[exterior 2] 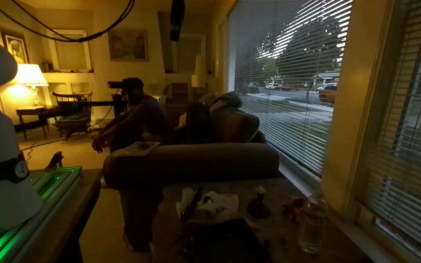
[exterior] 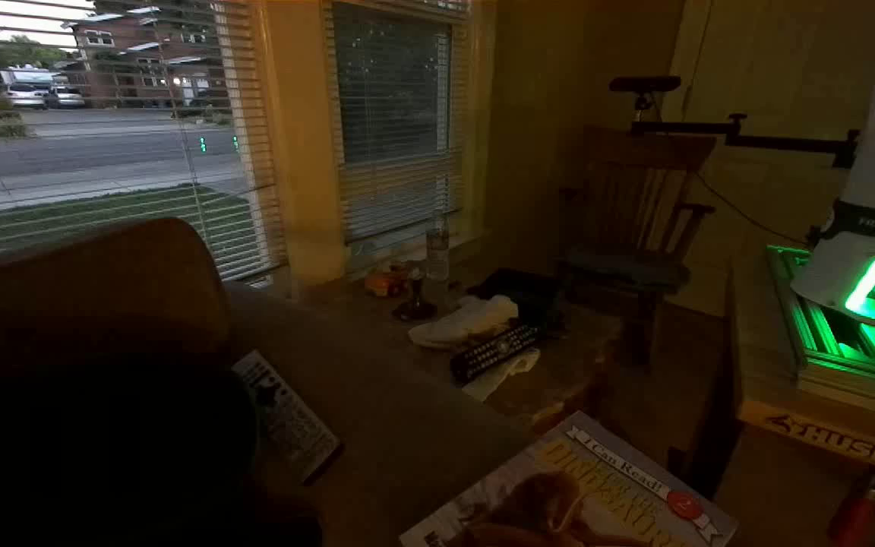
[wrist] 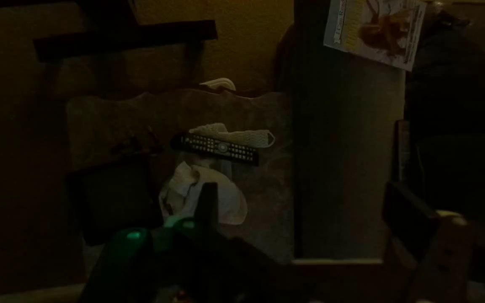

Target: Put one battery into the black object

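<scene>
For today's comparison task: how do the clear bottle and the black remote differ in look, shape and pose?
Look: the bottle is see-through, while the remote is black with rows of pale buttons. Shape: the bottle is rounded, the remote long and slim. Pose: the bottle stands upright; the remote lies with its buttons facing up. Shared: both are on the table.

Blk tray (exterior 2: 228, 244) cut off at btm, ext. view.

Dim yellowish walls (exterior: 540, 99), lit lamp (exterior 2: 30, 75), slatted blinds (exterior 2: 287, 76), dark sofa (exterior 2: 192, 162), wooden chair (exterior: 639, 205)
</scene>
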